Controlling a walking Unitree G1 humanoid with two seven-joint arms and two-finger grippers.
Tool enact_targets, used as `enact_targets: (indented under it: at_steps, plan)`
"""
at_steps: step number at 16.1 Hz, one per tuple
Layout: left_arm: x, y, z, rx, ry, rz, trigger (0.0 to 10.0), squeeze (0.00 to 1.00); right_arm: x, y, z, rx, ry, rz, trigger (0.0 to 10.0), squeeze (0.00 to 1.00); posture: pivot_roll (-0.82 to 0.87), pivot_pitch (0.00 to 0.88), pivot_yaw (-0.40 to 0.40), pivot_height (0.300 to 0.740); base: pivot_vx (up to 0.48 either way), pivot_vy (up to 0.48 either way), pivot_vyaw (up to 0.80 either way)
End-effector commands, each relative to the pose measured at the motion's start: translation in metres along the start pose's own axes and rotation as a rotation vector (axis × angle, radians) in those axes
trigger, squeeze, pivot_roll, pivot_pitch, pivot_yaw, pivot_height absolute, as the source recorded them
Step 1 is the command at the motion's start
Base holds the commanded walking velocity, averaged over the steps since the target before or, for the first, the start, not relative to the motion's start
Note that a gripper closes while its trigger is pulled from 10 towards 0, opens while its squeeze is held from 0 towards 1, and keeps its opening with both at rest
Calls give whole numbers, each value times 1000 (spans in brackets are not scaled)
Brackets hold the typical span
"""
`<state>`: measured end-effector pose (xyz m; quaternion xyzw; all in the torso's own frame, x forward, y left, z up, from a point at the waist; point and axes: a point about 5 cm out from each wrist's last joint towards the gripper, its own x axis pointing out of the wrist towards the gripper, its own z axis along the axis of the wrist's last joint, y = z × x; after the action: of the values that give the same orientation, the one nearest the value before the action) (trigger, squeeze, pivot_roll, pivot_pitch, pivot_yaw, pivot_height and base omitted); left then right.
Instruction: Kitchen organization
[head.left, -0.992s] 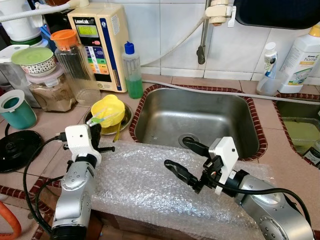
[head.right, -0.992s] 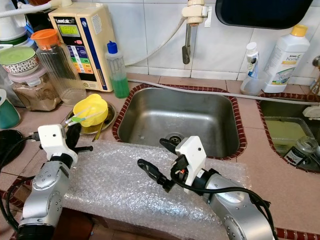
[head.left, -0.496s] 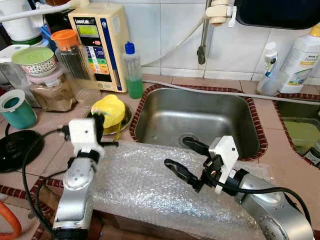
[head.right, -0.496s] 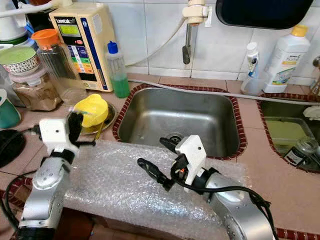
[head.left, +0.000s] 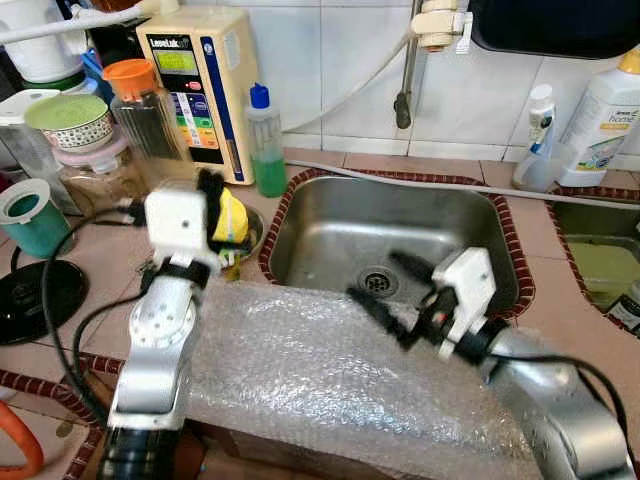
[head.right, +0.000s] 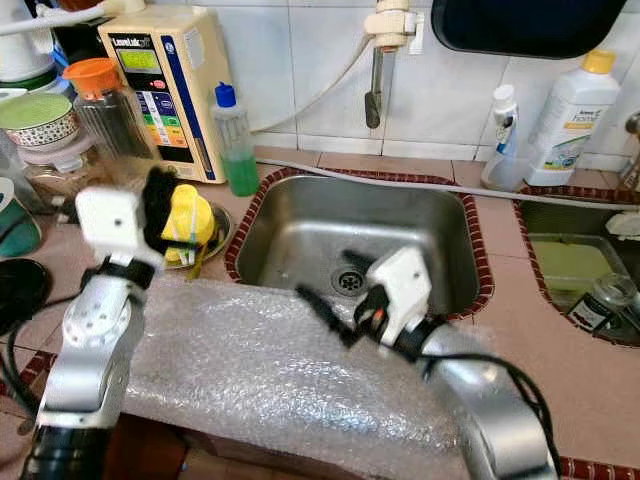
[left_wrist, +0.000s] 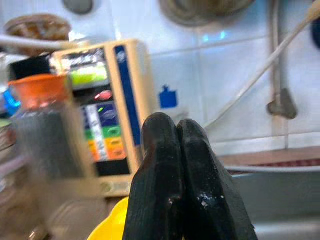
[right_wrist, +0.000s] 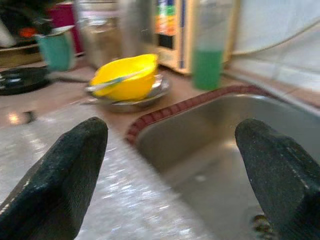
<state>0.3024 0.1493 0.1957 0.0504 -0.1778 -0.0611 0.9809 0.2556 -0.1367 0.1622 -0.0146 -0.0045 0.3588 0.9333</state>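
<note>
Lifted since before, the left gripper, fingers pressed together, nears the yellow bowl; right gripper gapes wide; descend slowly.

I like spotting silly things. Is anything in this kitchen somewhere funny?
Yes: a big sheet of bubble wrap lies spread over the counter's front edge, right before the sink. That is packing stuff, not kitchen stuff. The right gripper hangs open above its far edge. The yellow bowl sits tipped on a metal plate.
</note>
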Motion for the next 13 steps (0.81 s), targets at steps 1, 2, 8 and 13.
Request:
enact_targets:
  at_steps: [1,2,8,13]
  plan:
    - [2,1,4,8,-4,-14,0,0,1,-7,3,-18,-16,-36,10000,0,-6,0,70,740,0,0,0]
    - [2,2,2,9,3,-9,0,0,0,-10,3,-23,-18,-53,10000,0,-6,0,72,740,0,0,0]
    - [-6,7,-9,-44,45,-7,10000,1000,2,-11,1,-30,-20,-64,10000,0,5,0,63,740,0,0,0]
    - [-36,7,-26,50,67,-67,10000,1000,0,-11,0,-39,-10,-53,10000,0,3,0,55,740,0,0,0]
